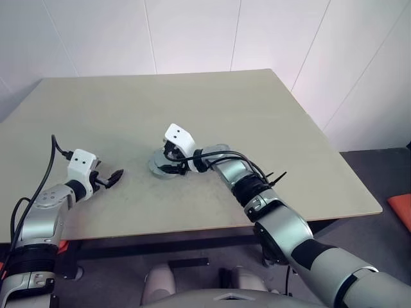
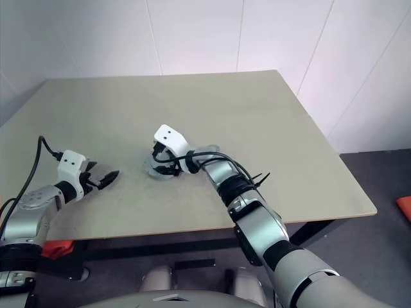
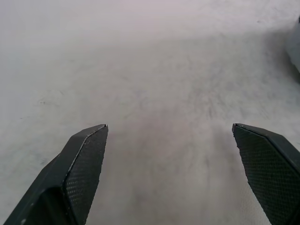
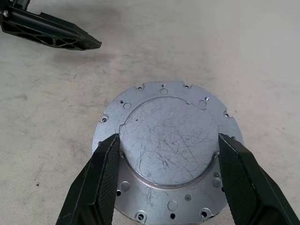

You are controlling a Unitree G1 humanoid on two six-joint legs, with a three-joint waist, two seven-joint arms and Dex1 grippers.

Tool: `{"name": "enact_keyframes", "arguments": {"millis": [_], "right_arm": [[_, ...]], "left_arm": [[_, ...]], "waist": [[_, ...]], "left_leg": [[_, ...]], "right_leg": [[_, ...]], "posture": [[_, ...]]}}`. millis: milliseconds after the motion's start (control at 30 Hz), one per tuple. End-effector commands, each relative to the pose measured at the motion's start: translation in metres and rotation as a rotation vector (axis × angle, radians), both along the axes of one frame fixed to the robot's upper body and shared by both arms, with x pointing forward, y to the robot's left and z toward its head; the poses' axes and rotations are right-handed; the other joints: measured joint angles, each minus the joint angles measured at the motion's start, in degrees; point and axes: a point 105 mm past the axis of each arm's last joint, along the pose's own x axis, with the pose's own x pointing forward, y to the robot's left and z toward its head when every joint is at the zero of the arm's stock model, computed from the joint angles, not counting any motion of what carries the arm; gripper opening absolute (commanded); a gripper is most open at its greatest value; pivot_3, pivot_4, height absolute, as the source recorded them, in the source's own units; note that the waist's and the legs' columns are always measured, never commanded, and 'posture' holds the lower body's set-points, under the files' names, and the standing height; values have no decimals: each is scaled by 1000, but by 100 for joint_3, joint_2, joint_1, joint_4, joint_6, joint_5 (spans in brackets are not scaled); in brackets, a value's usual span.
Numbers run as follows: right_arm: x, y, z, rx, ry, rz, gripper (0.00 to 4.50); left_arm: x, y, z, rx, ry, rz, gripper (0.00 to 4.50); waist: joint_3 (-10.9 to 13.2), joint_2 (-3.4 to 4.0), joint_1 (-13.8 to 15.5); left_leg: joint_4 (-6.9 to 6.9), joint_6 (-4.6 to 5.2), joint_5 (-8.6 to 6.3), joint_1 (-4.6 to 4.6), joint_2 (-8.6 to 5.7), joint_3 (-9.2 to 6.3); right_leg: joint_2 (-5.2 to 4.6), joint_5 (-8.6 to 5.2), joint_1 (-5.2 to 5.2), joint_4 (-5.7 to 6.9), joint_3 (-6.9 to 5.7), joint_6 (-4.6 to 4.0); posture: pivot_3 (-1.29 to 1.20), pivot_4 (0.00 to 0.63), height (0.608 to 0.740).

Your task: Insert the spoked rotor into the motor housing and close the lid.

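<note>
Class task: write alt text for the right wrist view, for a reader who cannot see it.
The right gripper has its two black fingers on either side of a round, scratched silver metal part with a raised centre and small holes around its flange, lying on the pale table. The left gripper, fingers empty, is over the table beyond it.

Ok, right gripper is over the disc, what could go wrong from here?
1. The right gripper is gripping only the low raised centre of the metal disc; a grip on such a shallow edge could slip.
2. The left gripper is open and off to the side over the table, so nothing steadies the disc if it slides.
</note>
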Motion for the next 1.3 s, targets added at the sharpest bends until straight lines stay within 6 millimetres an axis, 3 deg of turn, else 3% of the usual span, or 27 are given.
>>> {"name": "enact_keyframes", "arguments": {"millis": [33, 1300], "right_arm": [[-7, 1, 0, 18, 58, 29, 3075], [12, -9, 7, 16, 16, -94, 3075]], "left_arm": [[3, -3, 12, 10, -52, -18, 4500], [-1, -20, 1, 1, -21, -76, 4500]], "waist": [[0, 0, -1], [1, 1, 0]], "left_leg": [[0, 0, 0, -4, 0, 0], [6, -9, -1, 5, 2, -4]], "right_leg": [[0, 0, -4, -1, 0, 0], [1, -1, -3, 13, -1, 2]], "posture": [[0, 0, 740], [0, 0, 740]]}}
